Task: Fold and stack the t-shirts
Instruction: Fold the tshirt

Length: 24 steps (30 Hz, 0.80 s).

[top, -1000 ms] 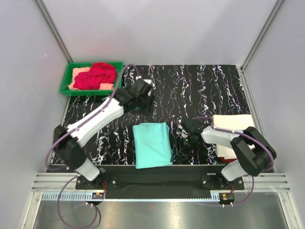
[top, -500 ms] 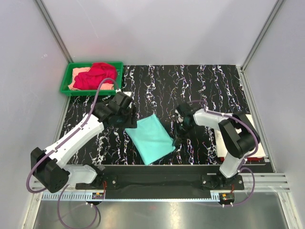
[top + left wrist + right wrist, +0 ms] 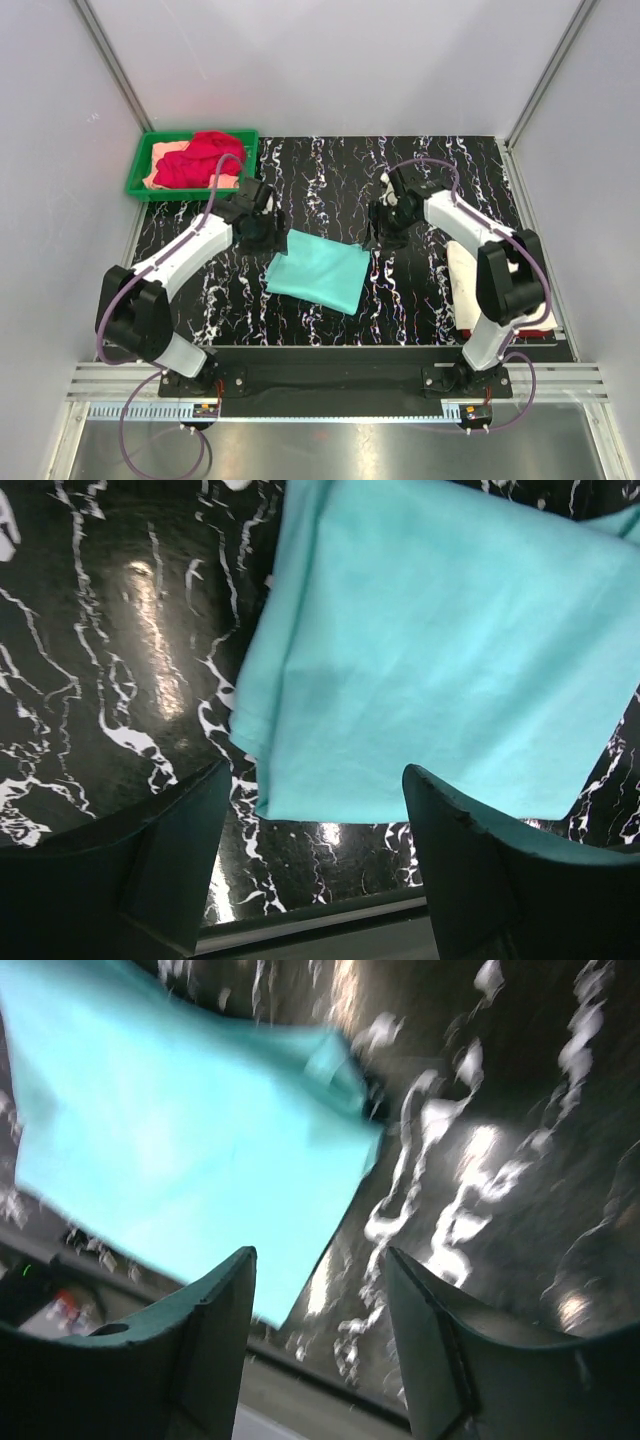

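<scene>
Folded mint-teal t-shirt (image 3: pixel 318 270) lies flat; likely soft, light, floppy; best pinched at corners; left gripper (image 3: pixel 264 233) and right gripper (image 3: pixel 384 235) both gape empty.

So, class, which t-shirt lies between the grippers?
The mint-teal t-shirt, folded mid-table; the red t-shirt and peach t-shirt sit in the green tray, the cream t-shirt far right.

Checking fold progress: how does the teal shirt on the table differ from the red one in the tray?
Teal shirt lies flat, folded into a neat rectangle; red shirt is a crumpled heap. Teal sits directly on the table; red sits in the green tray atop peach cloth. Both plain, unprinted.
</scene>
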### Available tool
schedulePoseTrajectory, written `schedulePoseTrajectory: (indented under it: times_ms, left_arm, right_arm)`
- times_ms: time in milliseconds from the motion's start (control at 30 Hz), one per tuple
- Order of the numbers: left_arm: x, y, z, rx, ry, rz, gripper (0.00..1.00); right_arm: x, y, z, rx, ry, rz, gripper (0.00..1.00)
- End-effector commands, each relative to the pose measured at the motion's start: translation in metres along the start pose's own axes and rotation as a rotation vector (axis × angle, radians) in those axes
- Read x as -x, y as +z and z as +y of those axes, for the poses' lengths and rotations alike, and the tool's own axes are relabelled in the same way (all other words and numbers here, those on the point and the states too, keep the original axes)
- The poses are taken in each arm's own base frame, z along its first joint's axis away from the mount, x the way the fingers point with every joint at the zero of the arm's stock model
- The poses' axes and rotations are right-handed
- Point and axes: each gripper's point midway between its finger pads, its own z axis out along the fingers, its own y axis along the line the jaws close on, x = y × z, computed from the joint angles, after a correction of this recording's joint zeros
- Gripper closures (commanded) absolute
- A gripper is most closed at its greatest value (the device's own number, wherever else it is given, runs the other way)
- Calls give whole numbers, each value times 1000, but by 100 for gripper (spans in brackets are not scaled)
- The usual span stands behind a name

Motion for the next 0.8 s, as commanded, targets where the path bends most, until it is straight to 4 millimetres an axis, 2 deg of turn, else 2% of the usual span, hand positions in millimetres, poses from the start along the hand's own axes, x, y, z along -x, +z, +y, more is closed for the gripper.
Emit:
schedulePoseTrajectory:
  times_ms: [0,133,167,233,267,300,400,433,500,567,633,767]
  left_arm:
    - [20,-9,-9,-112,-6,-64,31]
    - [9,-11,-23,-220,-3,-40,49]
    - [4,-9,-38,-323,8,-39,55]
    - [-1,-8,-53,-419,-5,-19,68]
    - [-6,-1,-56,-446,-18,7,70]
    - [-10,3,-57,-449,-50,29,71]
    - [-26,25,-40,-363,-99,94,75]
    - [-32,31,-32,-332,-112,109,75]
    - [-36,36,-21,-281,-130,109,75]
    - [-40,43,-13,-242,-136,116,75]
    - [-43,47,-9,-223,-140,124,76]
    - [-57,58,3,-179,-141,149,76]
  right_arm:
    - [-41,-18,35,208,65,82,41]
    - [-69,-22,73,495,143,134,52]
    - [-73,-24,79,539,141,135,55]
    - [-85,-21,95,608,132,169,65]
    - [-88,-17,103,633,115,184,67]
    - [-96,-15,119,649,81,214,71]
    - [-96,6,139,648,77,262,78]
    - [-100,18,143,640,85,289,81]
    - [-87,28,152,630,93,266,83]
    - [-88,45,150,613,110,294,85]
    - [-88,53,150,620,122,312,87]
    - [-109,68,138,609,132,377,87]
